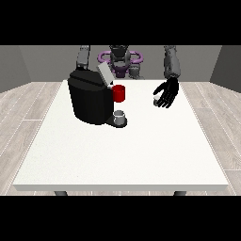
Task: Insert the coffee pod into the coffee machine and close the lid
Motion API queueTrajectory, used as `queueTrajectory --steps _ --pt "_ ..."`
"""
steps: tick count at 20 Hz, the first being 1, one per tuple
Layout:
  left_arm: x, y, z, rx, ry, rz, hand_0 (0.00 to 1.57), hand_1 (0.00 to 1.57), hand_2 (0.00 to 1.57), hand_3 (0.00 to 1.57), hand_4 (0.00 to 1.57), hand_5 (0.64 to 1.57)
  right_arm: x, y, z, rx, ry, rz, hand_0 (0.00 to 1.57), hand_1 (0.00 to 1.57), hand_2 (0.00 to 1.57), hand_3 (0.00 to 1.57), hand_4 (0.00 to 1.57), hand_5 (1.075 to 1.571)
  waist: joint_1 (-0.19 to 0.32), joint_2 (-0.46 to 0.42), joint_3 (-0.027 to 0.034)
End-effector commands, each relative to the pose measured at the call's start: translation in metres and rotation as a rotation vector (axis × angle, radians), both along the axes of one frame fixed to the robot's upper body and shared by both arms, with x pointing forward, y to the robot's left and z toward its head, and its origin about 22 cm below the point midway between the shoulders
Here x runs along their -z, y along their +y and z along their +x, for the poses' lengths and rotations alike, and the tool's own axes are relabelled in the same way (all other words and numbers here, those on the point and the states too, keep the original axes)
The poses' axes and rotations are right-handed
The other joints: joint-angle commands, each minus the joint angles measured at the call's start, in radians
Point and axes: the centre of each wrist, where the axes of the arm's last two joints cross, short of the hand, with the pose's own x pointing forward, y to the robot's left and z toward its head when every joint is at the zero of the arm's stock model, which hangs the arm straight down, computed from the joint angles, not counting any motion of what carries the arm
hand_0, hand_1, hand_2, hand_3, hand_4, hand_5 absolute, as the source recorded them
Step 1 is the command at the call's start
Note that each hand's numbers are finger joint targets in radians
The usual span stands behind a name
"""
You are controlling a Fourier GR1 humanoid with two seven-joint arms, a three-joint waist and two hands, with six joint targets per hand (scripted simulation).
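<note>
So there's a big white desk (122, 155) and the black coffee machine (90, 100) sits toward the far left part of it, roughly 10 o'clock from the desk's middle. Its lid (104, 74) is flipped up, tilted back at the top. There's a red thing at the machine (119, 93), stuck on its front at about 3 o'clock from the body, and right below that a small grey cup (120, 116) stands on the machine's base plate. The hand at the view's right (167, 92) hangs over the desk at about 2 o'clock from the middle, well apart from the machine, palm turned sideways with the fingers spread and relaxed. Just beside its thumb, at 9 o'clock from the palm, there's a small grey thing (156, 101), touching or nearly touching the hand, but I can't tell if that's the pod. The other arm goes down behind the machine and its hand doesn't show, so can't tell anything about those fingers.
</note>
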Motion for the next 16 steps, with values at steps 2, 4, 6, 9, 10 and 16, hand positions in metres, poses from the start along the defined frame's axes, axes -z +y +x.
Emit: queueTrajectory --steps 2,4,6,9,10,16 --pt "-0.001 -0.014 0.011 0.059 -0.092 0.114 1.07 1.07 1.13 0.93 0.46 1.571 0.000 0.004 0.008 -0.011 -0.003 -0.007 0.00 0.00 0.00 0.00 0.00 1.571 -0.003 0.018 0.0001" --pt "-0.008 0.009 0.010 0.051 -0.048 0.173 0.94 0.94 1.04 0.87 0.43 1.571 0.005 -0.006 0.006 -0.029 -0.027 0.007 0.00 0.00 0.00 0.00 0.00 1.571 -0.011 0.026 0.0003" --pt "0.005 0.006 0.008 0.058 -0.006 0.232 0.82 0.82 0.96 0.80 0.37 1.571 0.011 0.016 -0.003 -0.030 -0.006 0.021 0.00 0.00 0.00 0.00 0.00 1.571 -0.016 0.016 0.0001" --pt "0.016 -0.001 0.005 0.088 0.113 0.303 0.87 0.87 1.02 0.88 0.34 1.571 0.011 0.004 0.004 -0.020 0.045 0.016 0.00 0.00 0.00 0.00 0.00 1.571 -0.015 -0.035 0.0004" --pt "0.037 0.002 -0.007 0.084 0.116 0.300 0.91 0.91 1.04 0.89 0.33 1.571 0.022 -0.008 -0.008 -0.021 0.042 0.013 0.00 0.00 0.00 0.00 0.00 1.571 -0.026 -0.034 0.0002" --pt "0.028 -0.023 0.014 0.117 0.152 0.354 0.76 0.76 0.98 0.86 0.40 1.571 0.027 -0.010 0.005 0.013 0.080 0.041 0.00 0.00 0.00 0.00 0.00 1.571 -0.003 -0.050 0.0004"
